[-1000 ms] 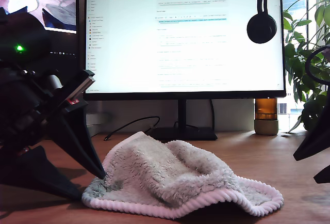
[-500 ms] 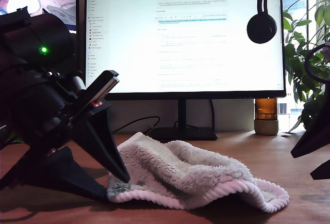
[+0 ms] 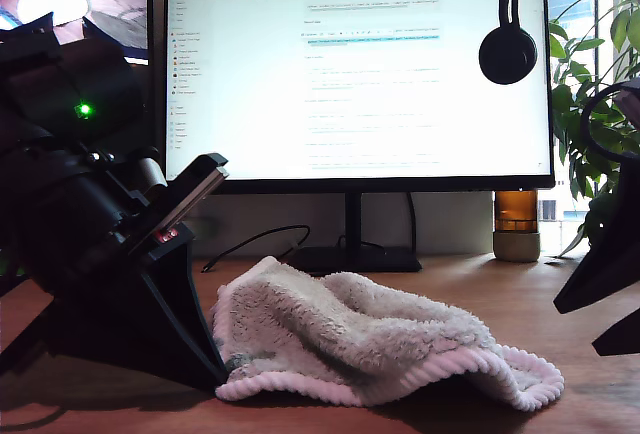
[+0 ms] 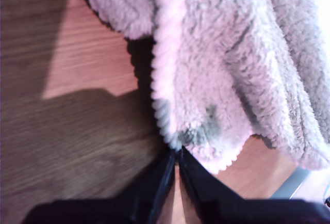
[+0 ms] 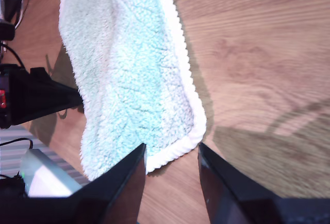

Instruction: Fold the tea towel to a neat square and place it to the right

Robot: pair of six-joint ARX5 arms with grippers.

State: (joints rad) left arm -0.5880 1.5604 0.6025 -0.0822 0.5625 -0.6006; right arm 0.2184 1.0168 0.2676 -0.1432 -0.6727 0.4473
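The tea towel (image 3: 360,339) lies crumpled on the wooden desk (image 3: 470,294) in front of the monitor, fluffy off-white with a ribbed pink trim. My first gripper (image 3: 228,366) comes in from the exterior view's left. It is shut on the towel's corner (image 4: 193,131), and its dark fingers (image 4: 160,180) meet at the trim. My second gripper (image 3: 600,309) hovers at the exterior view's right, open. The towel's other corner (image 5: 180,141) lies just in front of its spread fingers (image 5: 124,182), and I cannot tell whether they touch it.
A large lit monitor (image 3: 355,74) on a stand (image 3: 352,254) rises behind the towel, with headphones (image 3: 507,49) hung on its corner. An amber bottle (image 3: 516,224) and a leafy plant (image 3: 590,124) stand at the exterior view's back right. A black cable (image 3: 250,239) runs behind the towel.
My first gripper has carried the towel's corner toward the exterior view's right, bunching the cloth into a narrower heap. The second gripper has shifted only slightly.
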